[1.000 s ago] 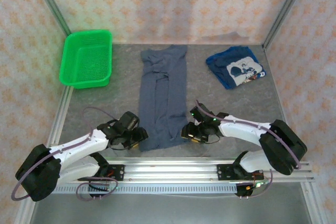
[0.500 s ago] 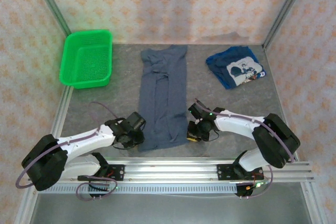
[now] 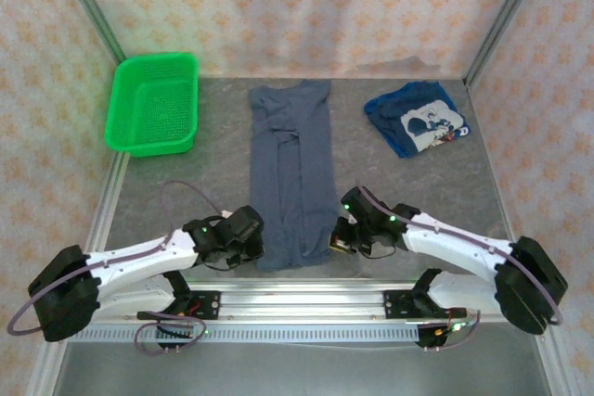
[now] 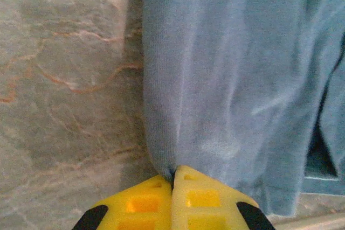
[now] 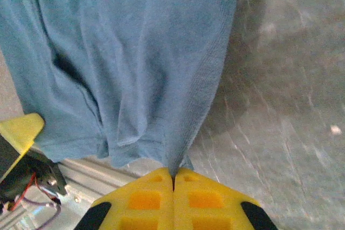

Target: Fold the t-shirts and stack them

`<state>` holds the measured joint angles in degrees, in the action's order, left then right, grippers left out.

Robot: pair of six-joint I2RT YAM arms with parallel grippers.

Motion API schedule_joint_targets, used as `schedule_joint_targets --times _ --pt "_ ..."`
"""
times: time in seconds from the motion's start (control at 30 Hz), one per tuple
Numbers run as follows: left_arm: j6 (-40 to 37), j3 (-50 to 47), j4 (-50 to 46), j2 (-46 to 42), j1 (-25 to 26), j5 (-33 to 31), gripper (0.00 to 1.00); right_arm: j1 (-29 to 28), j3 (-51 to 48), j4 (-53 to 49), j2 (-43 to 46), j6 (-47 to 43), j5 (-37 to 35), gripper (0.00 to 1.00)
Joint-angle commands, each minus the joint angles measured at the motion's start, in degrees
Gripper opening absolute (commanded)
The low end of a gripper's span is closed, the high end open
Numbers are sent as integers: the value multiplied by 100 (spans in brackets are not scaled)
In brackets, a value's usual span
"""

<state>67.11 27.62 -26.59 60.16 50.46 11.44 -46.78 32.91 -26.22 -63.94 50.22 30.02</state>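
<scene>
Now both tools are pinched shut on the near hem of the slate-blue t-shirt (image 3: 292, 173). It lies as a long, narrow strip down the middle of the grey surface (image 3: 186, 183), with its collar end towards the back wall. The left tool (image 4: 172, 179) has its yellow fingers (image 4: 200, 197) pressed together on the shirt's near left corner, and a fold of cloth comes out from between them. The right tool (image 5: 173, 179) clamps the near right corner in the same way. In both wrist views the fabric by the grip runs in soft lengthwise creases; whether the hem is lifted off the surface I cannot tell. The royal blue t-shirt (image 3: 418, 120) lies folded at the far right with its white print facing up, well apart from the strip. A green basket (image 3: 153, 104) stands at the far left corner.
</scene>
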Motion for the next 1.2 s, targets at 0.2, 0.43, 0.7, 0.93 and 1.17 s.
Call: schedule_joint_targets --times 0.2,0.43,0.7,0.93,1.17 --pt "646 -39 -758 -1080 389 -517 4 -188 -245 -1068 972 554 -35 0" --pt "850 84 -894 -1203 681 -616 3 -205 48 -1350 1297 665 -18 0" --pt "766 757 -1222 -1461 473 -1065 4 -105 1070 -1575 882 369 -233 0" --pt "-121 1327 -993 -889 -1053 -302 4 692 2278 -1650 -504 -609 31 0" --pt "-1219 2442 -592 761 -2538 706 3 1445 3929 -2101 -2288 -1740 209 0"
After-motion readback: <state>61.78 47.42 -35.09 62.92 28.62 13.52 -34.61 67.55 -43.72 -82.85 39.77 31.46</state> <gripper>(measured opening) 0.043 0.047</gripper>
